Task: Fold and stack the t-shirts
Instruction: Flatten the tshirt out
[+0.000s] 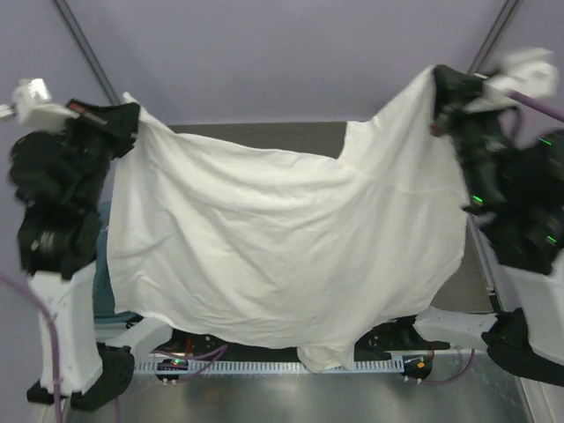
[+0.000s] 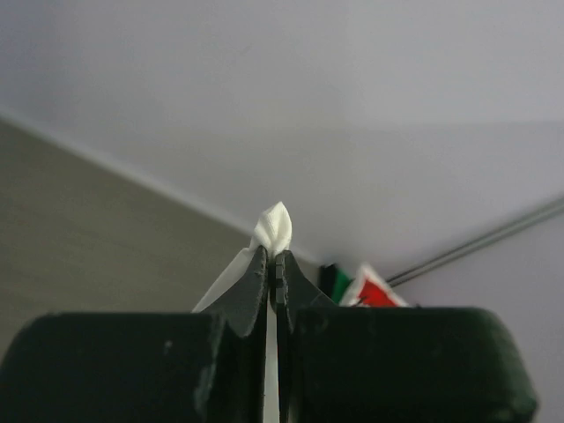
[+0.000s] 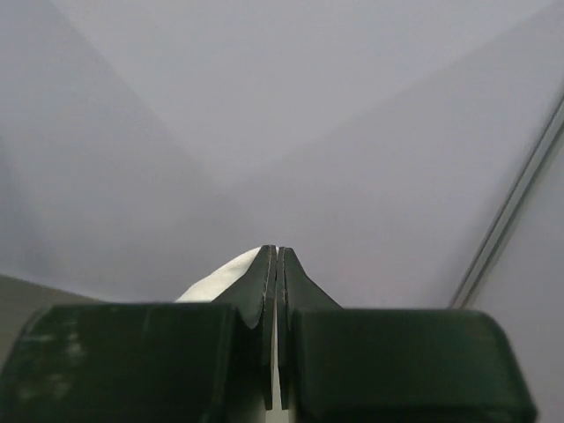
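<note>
Pinching a tuft of white cloth, the left end effector (image 2: 272, 257) has its two fingers pressed together, with a small fold of fabric standing up above the tips. The right end effector (image 3: 278, 254) is likewise pressed together. White cloth shows beside its left finger, and the overhead view places it on an upper corner of the same garment.

Count: two end effectors, both gripping; one white t-shirt (image 1: 282, 238) in view.

The white t-shirt is off the tabletop (image 1: 264, 137), hung between the two raised arms like a sheet. Its top edge sags in the middle and sits higher at the right end. It spans from the left side of the tabletop to the right side. Its lower edge hangs over the near edge, and one point droops lowest, right of centre, in front of the arm bases.

One teal object (image 1: 103, 264) shows at the left side, mostly hidden behind the cloth and the left arm.

One coloured patch (image 2: 374, 293), red, white and green, shows past the left end effector in its wrist view; what it is cannot be told.
</note>
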Robot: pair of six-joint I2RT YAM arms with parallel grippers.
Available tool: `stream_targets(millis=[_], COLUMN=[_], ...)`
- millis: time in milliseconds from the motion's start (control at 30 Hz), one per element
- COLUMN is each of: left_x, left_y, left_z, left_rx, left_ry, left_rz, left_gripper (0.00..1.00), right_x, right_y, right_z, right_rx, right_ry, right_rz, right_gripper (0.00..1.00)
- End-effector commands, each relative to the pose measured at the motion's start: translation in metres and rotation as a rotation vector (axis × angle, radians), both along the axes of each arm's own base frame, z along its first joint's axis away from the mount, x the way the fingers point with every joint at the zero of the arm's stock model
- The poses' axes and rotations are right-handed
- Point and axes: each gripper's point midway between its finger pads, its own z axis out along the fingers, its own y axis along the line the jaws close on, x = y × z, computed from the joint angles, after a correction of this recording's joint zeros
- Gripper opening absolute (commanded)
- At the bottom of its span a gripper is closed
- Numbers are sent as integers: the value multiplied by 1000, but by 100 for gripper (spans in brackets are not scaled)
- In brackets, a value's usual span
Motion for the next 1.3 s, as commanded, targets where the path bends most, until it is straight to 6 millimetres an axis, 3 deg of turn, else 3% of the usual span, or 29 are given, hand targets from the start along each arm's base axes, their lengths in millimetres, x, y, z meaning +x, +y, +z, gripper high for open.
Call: stream_targets(millis=[0, 33, 67, 100, 133, 167, 200, 233, 300, 333, 400, 500, 567, 600, 633, 667, 700, 733, 767, 800, 833, 933, 967, 1000, 1167, 1200, 1267], left_x=[113, 133, 159, 174, 184, 203, 205, 208, 216, 216, 211, 198, 189, 188, 177, 172, 171, 159, 154, 153, 145, 134, 122, 116, 79, 70, 63], left_y=[13, 13, 16, 17, 18, 14, 9, 9, 10, 11, 12, 13, 14, 14, 14, 14, 14, 13, 13, 12, 10, 0, -5, -8, -5, -1, 3], left_z=[-202, -242, -287, -315, -337, -372, -387, -396, -410, -411, -414, -424, -424, -424, -430, -432, -434, -447, -444, -445, -455, -461, -471, -468, -475, -484, -480], left_rx=[35, 18, -7, -22, -38, -37, -30, -17, 9, 14, 19, 32, 35, 35, 36, 34, 34, 32, 30, 31, 41, 69, 82, 83, 103, 103, 99], left_ry=[631, 712, 825, 890, 950, 1037, 1091, 1127, 1164, 1157, 1138, 1160, 1158, 1144, 1156, 1156, 1145, 1174, 1161, 1146, 1165, 1173, 1201, 1192, 1178, 1187, 1150], left_rz=[138, 139, 126, 111, 94, 61, 26, 21, 11, 12, 20, 20, 23, 19, 21, 21, 21, 15, 16, 11, -1, -22, -33, -39, 25, 43, 65], left_gripper=[0, 0, 0, 2, 7, 17, 38, 52, 66, 68, 75, 77, 77, 77, 77, 77, 76, 77, 76, 76, 76, 75, 74, 74, 71, 70, 70], right_x=[167, 195, 250, 270, 289, 325, 334, 341, 349, 348, 338, 322, 297, 286, 271, 262, 249, 240, 230, 220, 212, 192, 185, 172, 131, 118, 106], right_y=[22, 32, 44, 40, 33, 40, 41, 47, 55, 56, 54, 58, 61, 64, 67, 72, 73, 82, 87, 89, 96, 97, 98, 94, 81, 82, 84], right_z=[-126, -149, -210, -207, -229, -287, -268, -288, -309, -312, -322, -330, -347, -380, -371, -382, -412, -422, -422, -447, -456, -488, -495, -505, -523, -533, -541], right_rx=[-256, -218, -274, -246, -251, -302, -263, -292, -271, -266, -240, -151, -118, -75, -29, 0, 8, 66, 97, 103, 136, 157, 179, 180, 284, 322, 349], right_ry=[353, 409, 545, 555, 617, 724, 686, 739, 763, 766, 791, 815, 864, 929, 921, 944, 994, 1029, 1030, 1069, 1099, 1182, 1213, 1243, 1285, 1309, 1332], right_rz=[-370, -321, -330, -347, -378, -425, -442, -433, -412, -409, -407, -365, -305, -290, -235, -201, -180, -123, -84, -62, -20, -8, 1, -4, -31, -14, 10], right_gripper=[1, 1, 1, 1, 1, 10, 49, 67, 95, 98, 99, 99, 99, 99, 99, 99, 99, 100, 100, 100, 100, 100, 100, 100, 100, 100, 100])
